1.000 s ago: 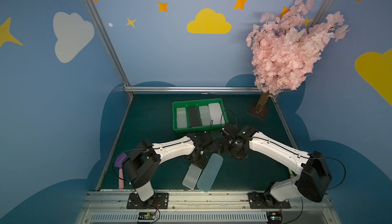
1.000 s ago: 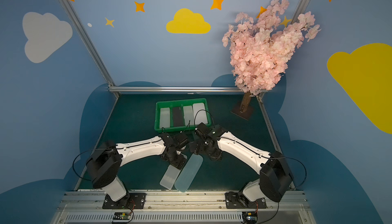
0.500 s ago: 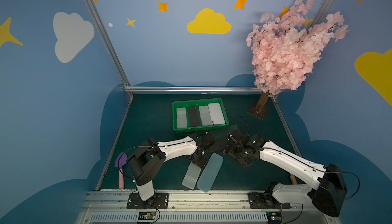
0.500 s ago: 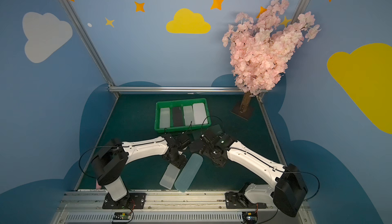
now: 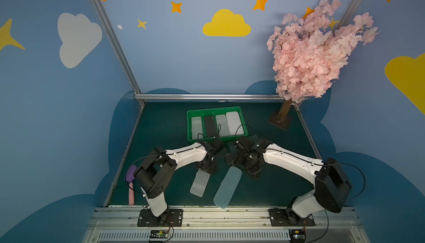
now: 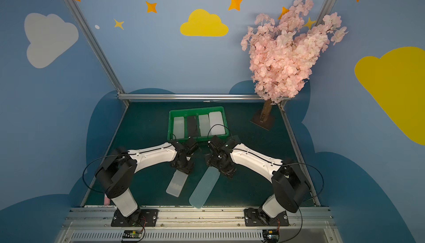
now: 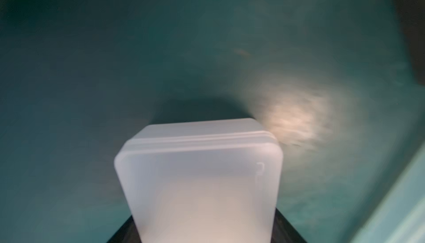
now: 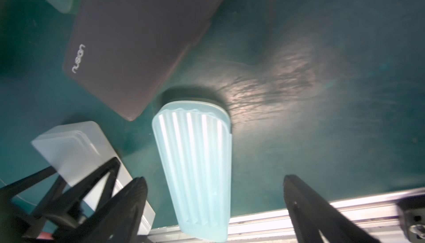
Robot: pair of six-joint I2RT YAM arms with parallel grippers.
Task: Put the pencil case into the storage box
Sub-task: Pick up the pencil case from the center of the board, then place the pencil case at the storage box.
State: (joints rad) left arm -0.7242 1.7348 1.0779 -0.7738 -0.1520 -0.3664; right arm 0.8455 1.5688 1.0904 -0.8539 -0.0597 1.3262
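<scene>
Pick-up stage: your left gripper [image 5: 204, 170] straddles the box-side end of the frosted white pencil case [image 5: 199, 185] on the green mat [image 5: 161, 138], though these views do not show whether its jaws pinch it; your right gripper [image 8: 212, 179] hangs with fingers spread wide either side of the ribbed pale-blue pencil case [image 8: 195, 168], touching nothing. A dark pencil case [image 8: 138, 34] lies on the mat between the two arms, just in front of the storage box [image 5: 189, 126], which holds four cases [image 5: 222, 124] side by side, three pale and one black. Next, you likely need a firm grip across a case's narrow width, then a lift clear of the flared rim, since little bare floor shows inside
</scene>
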